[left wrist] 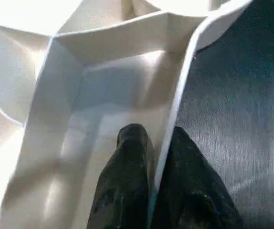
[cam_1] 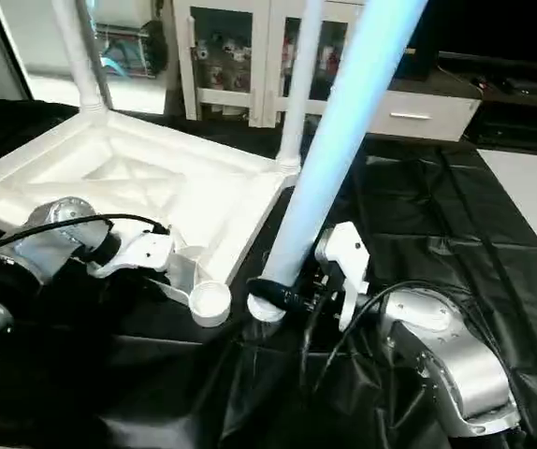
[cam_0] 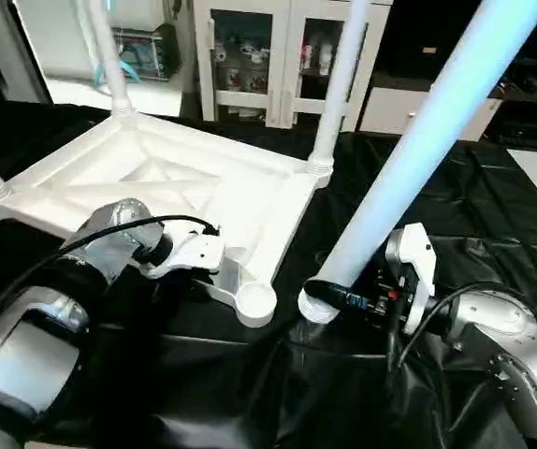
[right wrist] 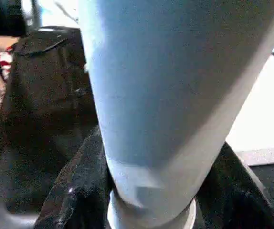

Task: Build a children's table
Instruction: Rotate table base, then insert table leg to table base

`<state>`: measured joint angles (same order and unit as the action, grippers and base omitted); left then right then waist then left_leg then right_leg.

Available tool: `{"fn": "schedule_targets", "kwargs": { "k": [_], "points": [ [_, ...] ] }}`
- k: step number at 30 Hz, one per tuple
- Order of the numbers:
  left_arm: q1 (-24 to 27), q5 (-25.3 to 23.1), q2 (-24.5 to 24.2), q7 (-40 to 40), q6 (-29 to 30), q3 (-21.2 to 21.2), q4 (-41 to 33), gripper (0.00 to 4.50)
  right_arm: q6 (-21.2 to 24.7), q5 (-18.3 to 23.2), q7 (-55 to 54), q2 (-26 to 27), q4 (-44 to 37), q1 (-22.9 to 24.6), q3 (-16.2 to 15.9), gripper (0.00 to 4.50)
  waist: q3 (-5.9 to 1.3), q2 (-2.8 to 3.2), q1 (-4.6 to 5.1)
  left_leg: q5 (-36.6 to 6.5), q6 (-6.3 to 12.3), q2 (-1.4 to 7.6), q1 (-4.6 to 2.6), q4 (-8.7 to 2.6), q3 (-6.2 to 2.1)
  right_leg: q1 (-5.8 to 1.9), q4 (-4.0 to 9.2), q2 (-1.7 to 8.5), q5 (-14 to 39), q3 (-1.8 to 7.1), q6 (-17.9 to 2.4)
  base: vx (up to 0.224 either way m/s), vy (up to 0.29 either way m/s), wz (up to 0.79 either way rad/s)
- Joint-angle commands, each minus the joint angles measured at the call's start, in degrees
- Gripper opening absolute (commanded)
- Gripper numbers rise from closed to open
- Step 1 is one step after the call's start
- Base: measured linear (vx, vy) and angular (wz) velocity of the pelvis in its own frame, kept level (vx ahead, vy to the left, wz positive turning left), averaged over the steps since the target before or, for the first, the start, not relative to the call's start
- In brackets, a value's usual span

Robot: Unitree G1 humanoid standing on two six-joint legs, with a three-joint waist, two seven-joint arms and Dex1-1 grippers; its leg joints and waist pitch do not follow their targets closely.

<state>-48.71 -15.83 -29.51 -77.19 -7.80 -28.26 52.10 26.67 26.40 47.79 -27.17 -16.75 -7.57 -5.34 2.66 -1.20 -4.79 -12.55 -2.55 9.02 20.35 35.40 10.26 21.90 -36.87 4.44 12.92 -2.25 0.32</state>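
- Lying upside down on the black-draped work table (cam_0: 493,215), the white tabletop (cam_0: 170,182) shows its X-ribbed underside upward and fills the area from 9 to 12 o'clock in the head views.
- Three legs (cam_0: 339,84) already stand in corner sockets, their long axes close to vertical and running out past the 12 o'clock edge; one is at the far left corner, one at the far right corner, one at the 9 o'clock edge.
- The near corner socket (cam_0: 257,301) is open, its round mouth facing up, just left of centre.
- The left gripper (left wrist: 158,164) is pinched on the tabletop's raised rim (left wrist: 175,109) beside that open socket: one black finger (left wrist: 127,176) sits inside the rim, the other outside, with the thin wall between them.
- The right gripper (cam_0: 343,297) is clamped around the fourth leg (cam_0: 428,140) near its thick end, a black finger showing on each side in the right wrist view.
- This fourth leg's long axis tilts, rising from its thick end at 6 o'clock toward 1 o'clock; the thick end points down at the black cloth, just right of the open socket and apart from it.
- White cabinets (cam_0: 278,56) stand beyond the table at 12 o'clock.
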Motion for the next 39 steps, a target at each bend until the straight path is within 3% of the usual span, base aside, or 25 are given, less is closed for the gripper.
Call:
{"fn": "schedule_targets", "kwargs": {
  "k": [1, 2, 3, 4, 5, 7, 8, 9, 10, 12, 14, 15, 16, 19, 22, 23, 26, 27, 28, 30, 31, 35, 39],
  "points": [
    [3.9, 3.8, 1.2, 2.9, 7.5, 3.2, -0.2, 0.33, -0.8, 0.1, -0.9, 0.0, 0.4, -1.0, 2.0, 1.89, -2.43, -0.24, -0.20, -12.9, -1.63, 4.68, -0.48, -5.70, -2.04, -2.14, 4.94, 5.54, 8.6, 3.13, -14.9, 0.000, 0.000, 0.00],
    [5.5, 5.2, 1.9, 3.8, 11.4, 4.5, -3.2, 0.33, -0.7, 0.3, -1.1, 0.1, 0.6, -1.3, 2.4, 1.89, -2.40, -0.49, -0.13, -12.3, -1.25, 4.70, -0.29, -5.80, -2.08, -2.25, 4.97, 5.53, 8.9, 3.08, -14.7, 0.000, 0.000, 0.00],
    [6.3, 5.8, 2.3, 4.3, 13.2, 4.9, -4.6, 0.31, -0.6, 0.2, -1.5, 0.3, 0.8, -1.4, 2.5, 1.89, -2.45, -0.23, -0.06, -11.9, -0.96, 4.64, -0.32, -5.74, -2.10, -2.19, 4.95, 5.50, 9.0, 3.05, -14.7, 0.000, 0.000, 0.00],
    [7.7, 6.7, 2.8, 5.2, 16.2, 5.8, -7.2, 0.30, -0.4, 0.0, -2.2, 0.5, 1.2, -1.8, 2.7, 1.89, -2.62, -0.35, 0.03, -11.5, -1.08, 4.91, -0.51, -5.76, -2.08, -2.31, 4.78, 5.70, 8.3, 3.06, -15.1, 0.000, 0.000, 0.00],
    [9.9, 7.8, 3.8, 6.9, 21.0, 7.2, -11.5, 0.27, -0.1, -0.4, -3.4, 0.9, 2.1, -2.5, 3.1, 1.89, -2.56, -0.41, 0.21, -10.8, -0.45, 4.60, -0.28, -5.61, -1.99, -2.15, 4.92, 5.42, 8.2, 2.99, -15.2, 0.000, 0.000, 0.00],
    [11.3, 7.9, 4.3, 8.0, 23.1, 7.7, -14.0, 0.25, 0.2, -0.6, -4.4, 1.3, 2.7, -3.0, 3.4, 1.89, -2.62, -0.25, 0.28, -9.5, 0.14, 4.55, -0.39, -5.42, -1.80, -2.05, 4.92, 5.32, 6.4, 2.99, -15.9, 0.000, 0.000, 0.00],
    [13.1, 7.7, 4.8, 8.9, 25.5, 8.0, -17.3, 0.23, 0.7, -0.8, -5.7, 1.8, 3.5, -3.7, 3.8, 1.89, -2.71, -0.65, 0.29, -9.1, 0.54, 4.47, -0.41, -5.36, -1.67, -2.12, 5.00, 5.25, 6.2, 2.99, -15.8, 0.000, 0.000, 0.00],
    [14.9, 7.3, 5.2, 9.6, 27.6, 8.3, -20.5, 0.19, 1.2, -0.8, -7.0, 2.3, 4.3, -4.3, 4.1, 1.89, -2.81, -0.46, 0.50, -7.2, 1.17, 4.49, -0.09, -5.45, -1.82, -2.42, 4.66, 5.21, 4.1, 2.82, -16.0, 0.000, 0.000, 0.00],
    [18.4, 7.1, 6.2, 11.6, 29.6, 9.0, -26.9, 0.15, 2.8, -1.4, -10.6, 3.6, 6.6, -6.3, 5.3, 1.89, -2.83, -0.68, 1.09, -5.5, 1.99, 4.64, -0.06, -5.47, -1.79, -2.47, 4.56, 5.16, 2.5, 2.76, -16.4, 0.000, 0.000, 0.00],
    [20.0, 6.5, 6.0, 12.2, 26.9, 8.5, -29.3, 0.08, 4.6, -1.1, -12.4, 4.2, 8.1, -7.4, 6.1, 1.89, -2.93, -0.88, 1.11, -5.1, 2.82, 4.31, -0.26, -5.25, -1.55, -2.36, 4.84, 4.95, 3.4, 2.74, -16.1, 0.000, 0.000, 0.00],
    [21.1, 6.1, 5.8, 12.3, 25.4, 8.0, -31.1, 0.03, 5.7, -0.8, -13.1, 4.6, 8.9, -8.1, 6.4, 1.89, -2.90, -0.63, 1.03, -4.7, 3.10, 4.35, -0.38, -5.31, -1.45, -2.19, 4.95, 4.80, 3.0, 2.76, -15.9, 0.000, 0.000, 0.00],
    [23.0, 5.4, 4.8, 11.8, 21.7, 6.5, -34.2, 0.03, 6.8, -0.4, -12.8, 4.6, 9.7, -9.0, 6.1, 1.89, -2.93, -0.88, 0.90, -4.6, 3.29, 4.34, -0.46, -5.30, -1.41, -2.18, 4.81, 4.67, 2.5, 2.69, -15.6, 0.000, 0.000, 0.00],
    [23.0, 5.4, 4.8, 11.8, 21.7, 6.5, -34.2, 0.03, 6.8, -0.4, -12.8, 4.6, 9.7, -9.0, 6.1, 1.89, -2.91, -1.19, 0.92, -4.3, 3.83, 4.38, -0.26, -5.32, -1.40, -2.30, 4.74, 4.68, 2.1, 2.72, -15.1, 0.000, 0.000, 0.00],
    [25.4, 4.9, 2.7, 10.5, 19.3, 4.0, -39.5, 0.00, 8.0, -0.2, -9.5, 4.0, 10.6, -10.4, 3.2, 1.89, -2.83, -1.12, 0.95, -4.1, 3.99, 4.37, -0.31, -5.39, -1.33, -2.18, 4.76, 4.66, 2.0, 2.68, -14.7, 0.000, 0.000, 0.00],
    [26.4, 3.9, 1.7, 10.6, 21.7, 3.4, -42.1, 0.00, 9.1, 0.0, -4.9, 2.9, 11.1, -11.8, -0.2, 1.89, -2.81, -1.43, 1.21, -4.6, 3.81, 4.43, -0.45, -5.38, -1.26, -2.08, 4.68, 4.54, 2.8, 2.56, -14.9, 0.000, 0.000, 0.00],
    [26.6, 3.6, 1.3, 10.3, 21.6, 3.2, -42.4, 0.00, 9.4, 0.1, -3.6, 2.6, 11.3, -12.1, -1.0, 1.89, -2.71, -1.19, 1.07, -4.8, 3.70, 4.48, -0.49, -5.41, -1.27, -1.99, 4.79, 4.66, 3.5, 2.63, -14.8, 0.000, 0.000, 0.00],
    [26.7, 2.8, 0.4, 9.9, 20.3, 2.6, -42.5, 0.00, 10.7, 0.4, -0.3, 1.4, 11.6, -13.5, -3.1, 1.89, -2.64, -1.64, 1.06, -5.1, 2.86, 4.55, -0.63, -5.53, -1.21, -1.86, 4.82, 4.56, 3.7, 2.66, -14.6, 0.000, 0.000, 0.00],
    [26.7, 2.8, 0.4, 10.0, 20.2, 2.6, -42.5, 0.00, 11.0, 0.5, 0.1, 1.2, 11.6, -13.7, -3.4, 1.89, -2.67, -1.59, 1.05, -5.1, 2.66, 4.55, -0.64, -5.53, -1.28, -1.94, 4.71, 4.55, 3.5, 2.63, -14.6, 0.000, 0.000, 0.00],
    [26.7, 2.7, 0.4, 10.1, 20.2, 2.7, -42.4, 0.00, 11.3, 0.7, 1.1, 0.9, 11.3, -13.9, -3.8, 1.89, -2.63, -1.94, 1.10, -4.9, 2.57, 4.56, -0.70, -5.51, -1.19, -1.89, 4.76, 4.50, 3.0, 2.65, -14.6, 0.000, 0.000, 0.00],
    [26.6, 2.6, 0.4, 10.2, 20.1, 2.7, -42.3, 0.00, 11.6, 0.8, 1.5, 0.7, 11.1, -14.1, -4.0, 1.89, -2.64, -1.88, 1.01, -4.8, 2.31, 4.52, -0.65, -5.50, -1.21, -1.92, 4.71, 4.63, 2.7, 2.72, -14.5, 0.000, 0.000, 0.00],
    [26.4, 2.6, 0.2, 10.2, 19.9, 2.6, -42.4, 0.00, 11.7, 0.5, 2.1, 0.4, 11.0, -14.5, -4.6, 1.89, -2.62, -2.45, 1.10, -5.3, 2.28, 4.50, -0.60, -5.51, -1.21, -1.99, 4.79, 4.65, 3.4, 2.69, -14.4, 0.000, 0.000, 0.00],
    [26.1, 3.4, -0.3, 9.9, 20.0, 2.1, -43.4, 0.00, 10.4, -1.7, 2.3, 0.7, 13.1, -15.8, -5.9, 1.89, -2.52, -2.37, 1.14, -6.3, 1.47, 4.48, -0.66, -5.54, -1.22, -1.79, 4.98, 4.72, 6.1, 2.74, -14.1, 0.000, 0.000, 0.00],
    [25.8, 4.1, -0.4, 9.6, 18.2, 2.0, -43.1, 0.00, 8.6, -3.1, 0.5, 2.3, 15.9, -16.6, -6.2, 1.89, -2.65, -2.30, 1.11, -5.5, 1.03, 4.46, -0.70, -5.49, -1.18, -1.81, 4.76, 4.62, 3.9, 2.73, -14.5, 0.000, 0.000, 0.00]
  ]
}}
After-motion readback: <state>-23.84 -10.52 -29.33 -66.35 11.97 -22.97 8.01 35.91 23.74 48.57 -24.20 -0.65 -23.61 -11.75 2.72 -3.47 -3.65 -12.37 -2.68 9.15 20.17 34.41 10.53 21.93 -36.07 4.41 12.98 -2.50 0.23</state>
